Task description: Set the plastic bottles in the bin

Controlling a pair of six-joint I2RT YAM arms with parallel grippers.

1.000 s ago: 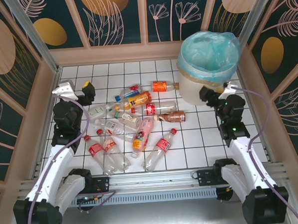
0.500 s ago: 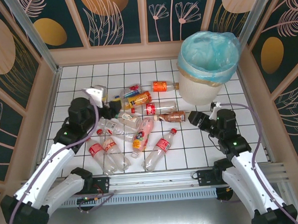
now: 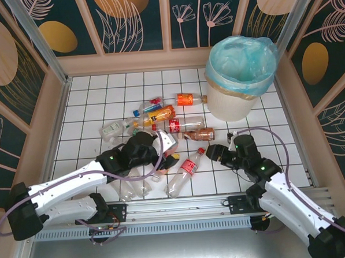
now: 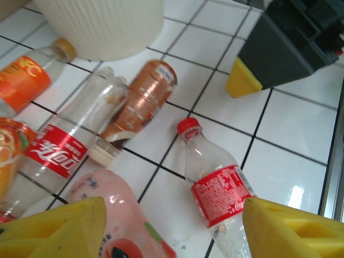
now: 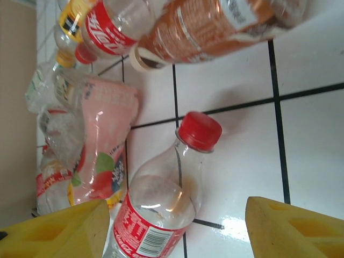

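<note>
The cream bin [image 3: 232, 105], lined with a pale blue bag, is standing at the far right corner of the tiled table [image 3: 101, 92]. The plastic bottles [image 3: 173, 126] are lying on their sides in a loose scatter in front of the bin and to its left. Empty and thin-walled, they are likely to be light, easily dented and prone to rolling on the glossy tile. A hold across the labelled middle, square to the long axis, is therefore looking safer than one on the tapering neck.

Near the bin's front a brown bottle [image 4: 142, 102] is lying, its label too blurred to read. Farther from the bin are lying a pink bottle [image 4: 115, 215] bearing a peach picture and a clear bottle [image 4: 217, 188] whose red label, in white script, appears to read Coca-Cola.

The left gripper [image 4: 174, 236] is hovering partly open over this clear bottle, holding nothing. The right gripper [image 5: 174, 231], also partly open and empty, is facing the bottle's red cap [image 5: 200, 130] from the bin's side.
</note>
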